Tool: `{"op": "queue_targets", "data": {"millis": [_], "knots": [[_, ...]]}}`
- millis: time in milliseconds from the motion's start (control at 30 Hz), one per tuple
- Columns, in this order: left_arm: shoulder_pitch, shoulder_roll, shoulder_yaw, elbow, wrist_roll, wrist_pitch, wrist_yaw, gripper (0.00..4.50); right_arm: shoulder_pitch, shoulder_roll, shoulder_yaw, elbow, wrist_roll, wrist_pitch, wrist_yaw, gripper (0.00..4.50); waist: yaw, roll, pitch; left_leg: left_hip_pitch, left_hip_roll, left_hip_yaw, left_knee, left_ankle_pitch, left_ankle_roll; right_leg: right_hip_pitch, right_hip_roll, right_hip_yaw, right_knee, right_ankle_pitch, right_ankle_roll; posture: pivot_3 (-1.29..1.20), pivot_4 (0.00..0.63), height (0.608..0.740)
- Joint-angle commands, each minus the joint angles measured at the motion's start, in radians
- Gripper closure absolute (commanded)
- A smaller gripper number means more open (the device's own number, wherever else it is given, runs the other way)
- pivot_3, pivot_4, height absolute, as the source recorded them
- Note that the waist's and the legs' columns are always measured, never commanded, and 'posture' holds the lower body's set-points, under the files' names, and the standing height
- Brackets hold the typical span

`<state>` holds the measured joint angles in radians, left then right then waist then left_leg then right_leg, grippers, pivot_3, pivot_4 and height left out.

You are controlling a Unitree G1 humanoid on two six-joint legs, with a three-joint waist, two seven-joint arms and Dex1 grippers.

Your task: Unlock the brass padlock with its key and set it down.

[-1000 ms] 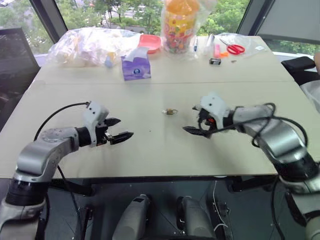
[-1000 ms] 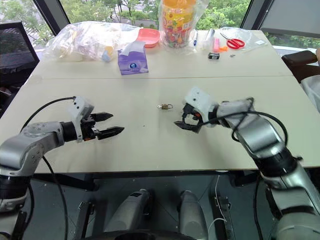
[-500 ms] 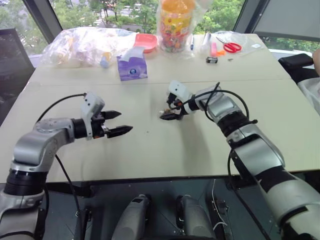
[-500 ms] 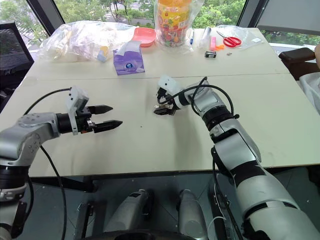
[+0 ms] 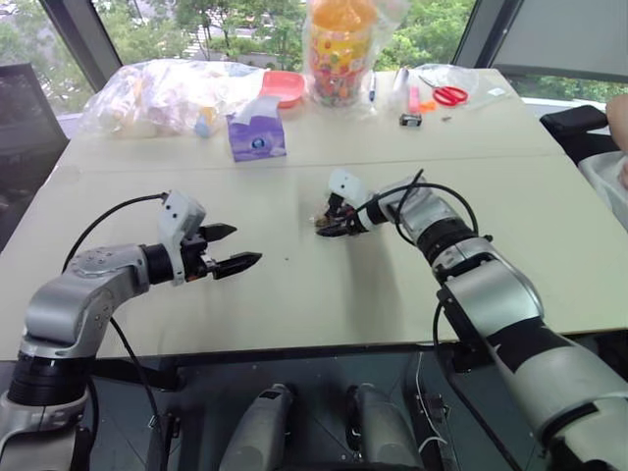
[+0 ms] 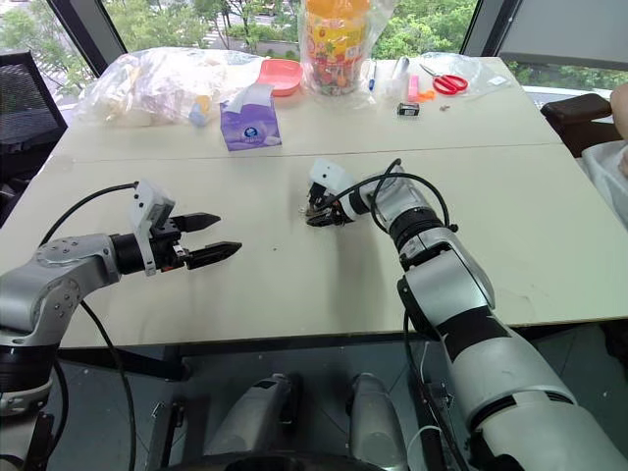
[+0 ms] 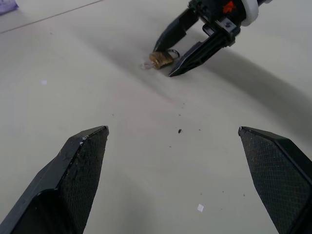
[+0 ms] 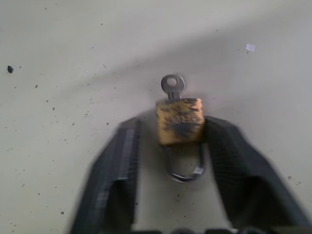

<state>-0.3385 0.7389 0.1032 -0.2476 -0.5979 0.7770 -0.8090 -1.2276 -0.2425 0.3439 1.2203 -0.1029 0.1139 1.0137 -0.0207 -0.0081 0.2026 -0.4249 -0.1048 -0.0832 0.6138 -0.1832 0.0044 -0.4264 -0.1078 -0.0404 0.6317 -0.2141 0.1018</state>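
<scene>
You see a table (image 5: 294, 294) with the brass padlock (image 8: 179, 121) lying near its middle, its key (image 8: 172, 85) sticking out of one end. The right gripper (image 5: 332, 224) sits over the padlock, one finger on each side. The left gripper (image 5: 235, 249) hovers well to its left. Along the far edge, left to right, lie plastic bags (image 5: 162, 90), a tissue pack (image 5: 256, 137), a jar (image 5: 340, 54) and scissors (image 5: 446, 93).

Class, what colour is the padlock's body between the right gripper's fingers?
Gold-coloured brass with dark scuff marks; the brass padlock shows best in the right wrist view.
</scene>
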Motion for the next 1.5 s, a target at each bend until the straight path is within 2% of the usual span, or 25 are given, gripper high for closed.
{"op": "queue_targets", "data": {"millis": [33,167,233,300,433,567,700,800,933,1467,1500], "knots": [[-0.040,-0.008,-0.003,0.011,0.010,-0.021,-0.004,0.00,-0.011,0.012,-0.002,0.003,-0.040,-0.014,-0.006,3.85,-0.001,0.000,0.000,0.000,0.001,0.000,0.000,0.000,0.000,0.000,0.001,0.000,0.000,0.000,0.000,0.00,0.150,0.740],[-0.072,-0.031,-0.016,0.055,0.017,-0.039,-0.011,0.00,0.002,-0.012,-0.008,-0.064,-0.064,-0.092,-0.043,3.85,0.000,0.000,0.000,0.000,0.003,0.001,0.000,0.001,-0.001,-0.001,0.004,0.001,0.000,0.001,-0.002,0.00,0.150,0.740],[-0.102,-0.066,-0.003,0.104,-0.001,-0.045,-0.016,0.00,0.038,-0.056,-0.018,-0.231,-0.078,-0.198,-0.083,3.85,0.006,0.000,0.000,0.000,0.005,0.001,0.000,0.001,-0.002,-0.001,0.004,0.001,0.000,0.002,-0.003,0.00,0.150,0.740],[-0.132,-0.093,0.014,0.141,-0.023,-0.038,-0.022,0.00,0.104,-0.093,-0.036,-0.450,-0.068,-0.215,-0.079,3.85,0.007,0.000,0.000,-0.001,0.005,0.002,0.000,0.001,-0.002,-0.002,0.004,0.002,0.000,0.002,-0.003,0.00,0.150,0.740],[-0.210,-0.137,0.049,0.216,-0.084,-0.014,-0.053,0.00,0.275,-0.161,-0.054,-0.924,-0.047,-0.143,-0.061,3.85,0.006,0.000,0.000,-0.002,0.006,0.002,-0.001,0.002,0.000,-0.003,0.005,0.002,-0.001,0.002,-0.003,0.00,0.150,0.740],[-0.306,-0.175,0.063,0.326,-0.095,-0.040,-0.070,0.00,0.362,-0.179,-0.056,-1.157,-0.052,-0.029,-0.068,3.85,0.003,0.000,0.000,-0.002,0.007,0.003,0.000,0.002,0.000,-0.003,0.006,0.002,-0.001,0.002,-0.004,0.00,0.150,0.740],[-0.357,-0.182,0.053,0.371,-0.115,-0.026,-0.143,0.00,0.374,-0.183,-0.061,-1.213,-0.075,0.021,-0.099,3.85,0.004,0.000,0.000,-0.002,0.008,0.003,0.001,0.003,-0.001,-0.002,0.006,0.002,-0.001,0.003,-0.005,0.00,0.150,0.740],[-0.366,-0.175,0.038,0.372,-0.118,-0.023,-0.196,0.84,0.375,-0.185,-0.061,-1.226,-0.083,0.037,-0.120,3.85,0.006,0.000,0.000,-0.002,0.008,0.003,0.001,0.003,-0.001,-0.002,0.007,0.002,-0.001,0.003,-0.005,0.00,0.150,0.740],[-0.384,-0.185,0.029,0.391,-0.099,-0.024,-0.210,2.60,0.373,-0.188,-0.060,-1.243,-0.085,0.049,-0.136,3.85,0.006,0.000,0.000,-0.002,0.008,0.003,0.001,0.003,-0.001,-0.002,0.007,0.002,-0.002,0.003,-0.005,0.00,0.150,0.740],[-0.444,-0.236,0.000,0.499,-0.037,-0.082,-0.241,2.60,0.374,-0.196,-0.045,-1.307,-0.079,0.091,-0.128,3.85,0.008,-0.001,0.000,-0.002,0.008,0.003,0.001,0.003,-0.001,-0.002,0.007,0.002,-0.002,0.003,-0.005,0.00,0.150,0.740],[-0.447,-0.238,0.001,0.504,-0.036,-0.085,-0.244,3.13,0.374,-0.195,-0.043,-1.309,-0.080,0.094,-0.128,3.85,0.007,-0.001,0.000,-0.002,0.008,0.003,0.001,0.003,-0.001,-0.002,0.007,0.002,-0.002,0.003,-0.005,0.00,0.150,0.740]]}}
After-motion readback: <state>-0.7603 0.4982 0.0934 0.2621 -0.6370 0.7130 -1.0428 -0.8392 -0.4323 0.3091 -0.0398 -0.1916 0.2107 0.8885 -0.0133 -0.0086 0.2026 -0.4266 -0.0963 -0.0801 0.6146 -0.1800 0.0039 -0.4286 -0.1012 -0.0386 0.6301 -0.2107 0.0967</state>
